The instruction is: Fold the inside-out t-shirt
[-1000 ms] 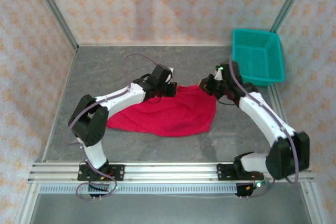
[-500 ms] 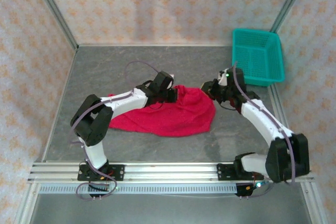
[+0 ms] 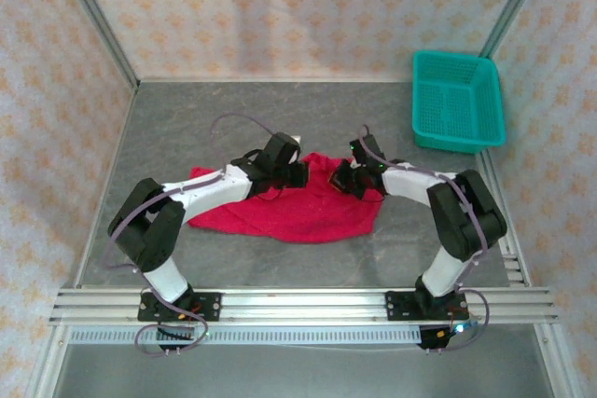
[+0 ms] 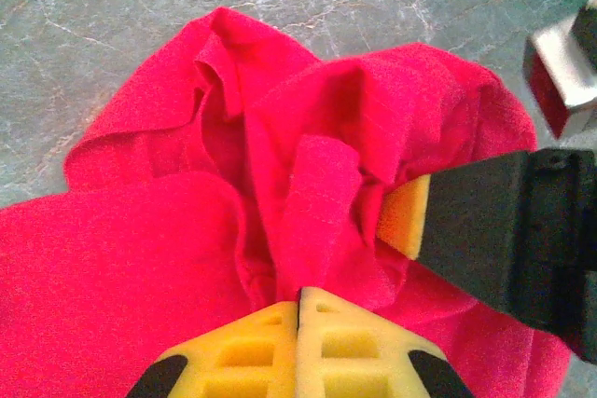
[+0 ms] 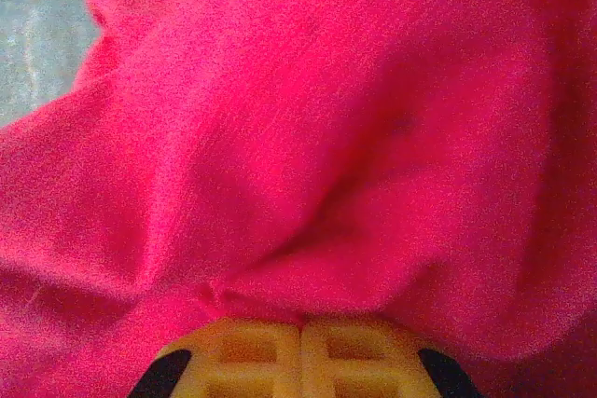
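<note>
Fingers of the left end effector are pressed together at the bottom middle of the left wrist view and pinch a raised fold of the inside-out t-shirt. The same view shows a black body with a yellow pad entering from the right and touching the cloth. In the right wrist view the right end effector is also closed, gripping a bunch of red cloth at the bottom edge. From the top view the whole garment is seen: bright red, crumpled, spread wide on the left and gathered at its upper edge where both arms meet, in the middle of the grey tabletop. A teal basket stands well apart, at the upper right.
</note>
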Available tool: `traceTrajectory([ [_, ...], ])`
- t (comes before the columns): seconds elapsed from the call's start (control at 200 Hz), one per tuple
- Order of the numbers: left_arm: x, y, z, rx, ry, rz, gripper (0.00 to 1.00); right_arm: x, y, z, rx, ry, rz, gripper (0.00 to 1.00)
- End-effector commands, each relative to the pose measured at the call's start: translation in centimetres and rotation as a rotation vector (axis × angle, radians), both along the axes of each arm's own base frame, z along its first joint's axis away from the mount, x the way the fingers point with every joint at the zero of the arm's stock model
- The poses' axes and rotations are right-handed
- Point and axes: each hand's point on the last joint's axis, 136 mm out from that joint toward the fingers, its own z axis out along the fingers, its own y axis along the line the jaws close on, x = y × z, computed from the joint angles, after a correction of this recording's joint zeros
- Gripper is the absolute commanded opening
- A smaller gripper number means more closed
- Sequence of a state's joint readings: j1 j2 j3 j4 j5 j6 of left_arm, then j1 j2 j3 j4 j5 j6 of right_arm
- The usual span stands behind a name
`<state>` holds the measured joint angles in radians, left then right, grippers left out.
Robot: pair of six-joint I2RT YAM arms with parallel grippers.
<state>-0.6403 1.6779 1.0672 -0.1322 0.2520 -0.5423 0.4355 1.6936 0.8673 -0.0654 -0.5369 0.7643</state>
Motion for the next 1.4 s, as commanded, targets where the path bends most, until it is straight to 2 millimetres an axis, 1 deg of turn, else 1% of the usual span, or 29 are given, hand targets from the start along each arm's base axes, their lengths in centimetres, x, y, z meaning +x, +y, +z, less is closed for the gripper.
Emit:
traceTrajectory([
  [0.0,0.5,1.5,0.6,0.009,-0.027,0.062,0.0,-1.7,-1.2,-1.6,-0.011,0.019,-0.058,0.0],
  [0.07,0.5,1.5,0.3,0.009,-0.023,0.066,0.0,-3.0,-1.8,-1.8,-0.003,0.018,-0.069,0.0],
  [0.15,0.5,1.3,-0.2,0.0,-0.015,0.066,0.0,-3.0,-2.0,-0.2,0.029,-0.059,-0.071,0.0],
  [0.185,0.4,1.3,-0.5,-0.005,-0.009,0.066,0.0,-2.7,-1.6,1.0,0.061,-0.121,-0.063,0.0],
  [0.195,0.4,1.2,-0.5,-0.006,-0.007,0.066,0.0,-2.7,-1.5,1.0,0.07,-0.132,-0.058,0.0],
  [0.2,0.4,1.2,-0.5,-0.007,-0.008,0.066,0.0,-2.6,-1.4,1.5,0.08,-0.148,-0.056,0.0],
  [0.255,0.4,1.1,-0.8,-0.013,-0.001,0.065,0.0,-2.6,-0.9,2.8,0.142,-0.222,-0.038,0.0],
  [0.335,0.3,1.0,-1.2,-0.014,0.007,0.065,0.0,-2.8,-0.9,4.1,0.167,-0.279,-0.024,0.0],
  [0.38,0.2,1.0,-1.2,-0.016,0.007,0.063,0.0,-3.0,-1.3,4.5,0.148,-0.295,-0.032,0.07],
  [0.405,0.2,0.9,-1.2,-0.019,0.005,0.062,0.0,-3.0,-1.6,4.7,0.126,-0.301,-0.033,0.15],
  [0.42,0.1,1.0,-1.3,-0.019,0.007,0.062,0.0,-3.0,-1.7,4.9,0.111,-0.305,-0.031,0.23],
  [0.435,0.0,0.9,-1.3,-0.019,0.008,0.061,0.0,-3.1,-1.9,5.2,0.095,-0.311,-0.027,0.28],
  [0.465,0.0,0.8,-1.3,-0.022,0.005,0.059,0.0,-3.2,-2.1,5.5,0.055,-0.319,-0.015,0.31],
  [0.485,0.0,0.8,-1.3,-0.022,0.005,0.059,0.0,-3.1,-2.2,6.0,0.037,-0.326,-0.013,0.32],
  [0.545,-0.2,0.7,-1.3,-0.022,0.006,0.055,0.0,-3.1,-2.5,6.9,-0.017,-0.342,0.003,0.32],
  [0.555,-0.2,0.7,-1.3,-0.022,0.006,0.054,0.0,-2.9,-2.4,7.3,-0.019,-0.348,0.001,0.32],
  [0.605,-0.3,0.5,-1.4,-0.02,0.007,0.05,0.0,-2.7,-2.5,8.2,-0.037,-0.358,0.0,0.3],
  [0.706,-0.3,0.4,-1.4,-0.02,0.007,0.046,0.0,-2.1,-2.1,9.1,-0.054,-0.366,0.004,0.26],
  [0.781,-0.3,0.3,-1.4,-0.022,0.006,0.045,0.0,-1.6,-1.5,9.0,-0.084,-0.358,0.023,0.27],
  [0.936,-0.5,0.1,-1.2,-0.022,0.002,0.042,0.0,-0.5,0.0,7.5,-0.152,-0.318,0.072,0.4],
  [0.991,-0.6,0.1,-1.0,-0.022,0.0,0.041,0.0,-0.1,0.4,7.2,-0.163,-0.331,0.075,0.42],
  [1.066,-0.6,0.3,-0.7,-0.02,-0.005,0.042,0.0,0.4,0.4,6.9,-0.197,-0.341,0.074,0.44],
  [1.151,-0.6,0.4,-0.4,-0.014,-0.012,0.043,0.0,0.9,0.6,6.5,-0.218,-0.34,0.078,0.45],
  [1.316,-0.6,0.6,0.0,-0.008,-0.019,0.041,0.0,1.2,1.1,5.0,-0.228,-0.318,0.085,0.46],
  [1.396,-0.7,0.5,0.0,-0.01,-0.021,0.042,0.0,1.5,1.3,4.7,-0.227,-0.31,0.082,0.42],
])
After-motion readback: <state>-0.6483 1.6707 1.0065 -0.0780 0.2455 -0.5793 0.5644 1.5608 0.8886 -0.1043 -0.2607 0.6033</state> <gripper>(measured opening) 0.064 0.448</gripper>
